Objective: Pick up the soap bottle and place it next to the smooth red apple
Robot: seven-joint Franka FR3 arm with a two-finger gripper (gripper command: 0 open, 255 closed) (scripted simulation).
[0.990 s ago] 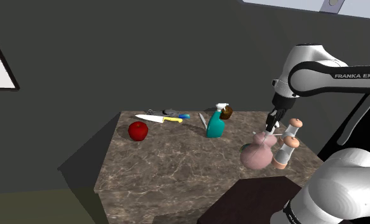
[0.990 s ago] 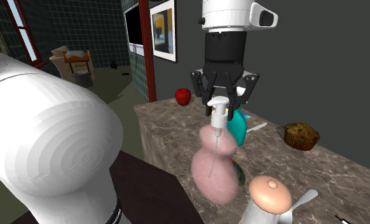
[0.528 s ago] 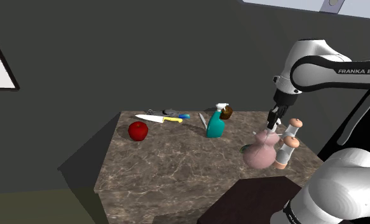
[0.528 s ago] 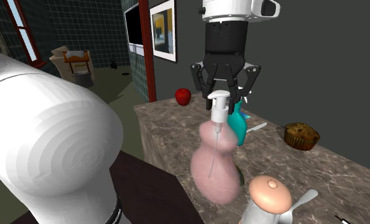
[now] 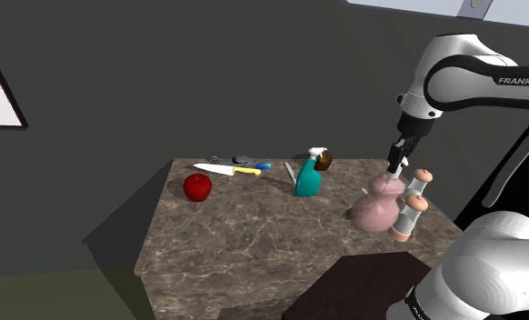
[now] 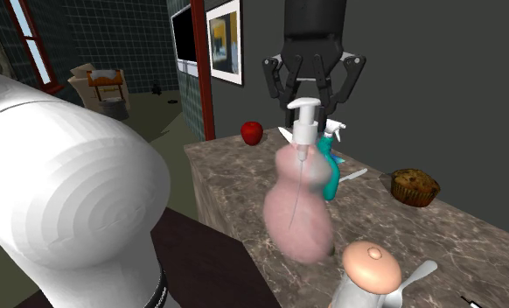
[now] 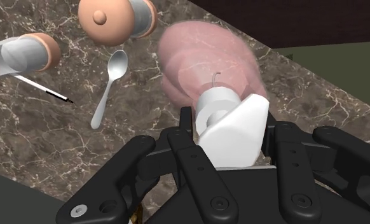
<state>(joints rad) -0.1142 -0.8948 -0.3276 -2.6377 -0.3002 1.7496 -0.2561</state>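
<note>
Two shakers (image 5: 410, 215) are crowding the gripper (image 5: 395, 171) and its clasped soap bottle (image 5: 375, 212) on one side. Farther off, a teal spray bottle (image 5: 307, 180) and a muffin (image 5: 324, 162) are standing toward the apple (image 5: 197, 187); bare countertop (image 5: 244, 232) is stretching beside them.

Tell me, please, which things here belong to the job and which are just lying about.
Belong to the job: pink soap bottle, held at its pump by the gripper; red apple.
Lying about: teal spray bottle, muffin, knife, spoon, shakers.
</note>
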